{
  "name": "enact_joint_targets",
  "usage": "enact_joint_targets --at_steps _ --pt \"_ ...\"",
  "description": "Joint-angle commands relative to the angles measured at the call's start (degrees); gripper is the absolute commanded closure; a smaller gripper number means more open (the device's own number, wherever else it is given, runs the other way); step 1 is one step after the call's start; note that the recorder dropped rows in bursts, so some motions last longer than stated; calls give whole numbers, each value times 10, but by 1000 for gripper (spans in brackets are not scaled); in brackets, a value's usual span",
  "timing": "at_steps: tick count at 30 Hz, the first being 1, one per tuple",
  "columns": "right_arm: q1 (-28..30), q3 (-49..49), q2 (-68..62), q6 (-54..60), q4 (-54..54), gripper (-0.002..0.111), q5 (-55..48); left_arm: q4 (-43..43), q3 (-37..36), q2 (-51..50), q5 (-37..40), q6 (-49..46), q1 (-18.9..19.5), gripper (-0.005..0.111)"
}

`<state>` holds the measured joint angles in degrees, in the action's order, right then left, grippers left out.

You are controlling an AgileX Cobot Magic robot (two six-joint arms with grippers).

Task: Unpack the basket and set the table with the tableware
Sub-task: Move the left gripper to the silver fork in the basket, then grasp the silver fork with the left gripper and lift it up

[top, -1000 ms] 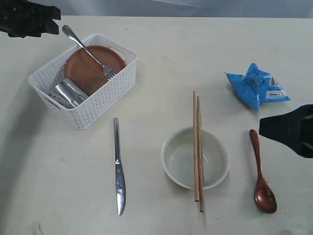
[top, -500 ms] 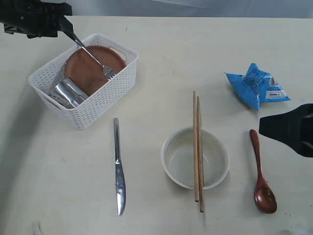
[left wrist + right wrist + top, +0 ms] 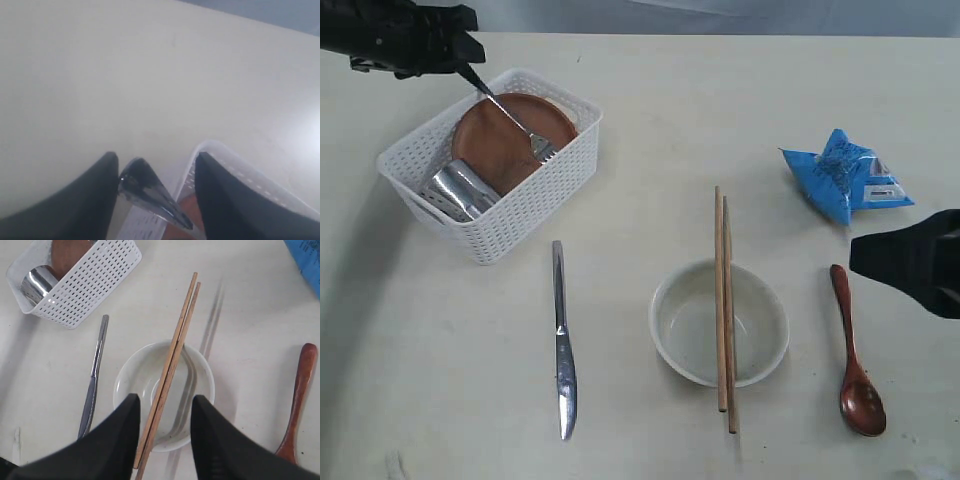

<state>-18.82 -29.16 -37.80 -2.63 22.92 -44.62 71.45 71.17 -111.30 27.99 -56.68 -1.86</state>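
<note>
now, left gripper (image 3: 156,192): jaws apart around fork (image 3: 510,108) handle, nothing clamped yet
fork: tines on plate (image 3: 502,137) in basket (image 3: 535,205), handle jutting over rim, easy to pinch
right gripper (image 3: 164,407): parted, empty, off near spoon (image 3: 855,370)

The one stray thing I could see was a blue snack packet (image 3: 845,178), crinkly and puffed, lying at the right of the exterior view. It carried a pale printed label on its right-hand end, too small for me to read. My right wrist view caught what was probably one blue corner of the packet (image 3: 310,255). Along the top of the exterior view ran a grey backdrop (image 3: 740,14), and that backdrop (image 3: 280,10) showed blurred in my left wrist view.
</note>
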Motion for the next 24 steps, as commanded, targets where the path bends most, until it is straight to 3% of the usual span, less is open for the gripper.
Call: enact_joint_targets --at_steps 1,13,20,24 --pt "-1 -3 4 7 1 74 8 9 3 -19 25 -7 0 61" --pt "-1 -3 4 7 0 74 8 9 3 -20 24 -6 0 62" --pt "-1 -3 4 7 0 74 8 14 3 -20 23 13 0 93" --pt "-1 -3 4 7 -1 74 8 14 3 -20 23 13 0 104"
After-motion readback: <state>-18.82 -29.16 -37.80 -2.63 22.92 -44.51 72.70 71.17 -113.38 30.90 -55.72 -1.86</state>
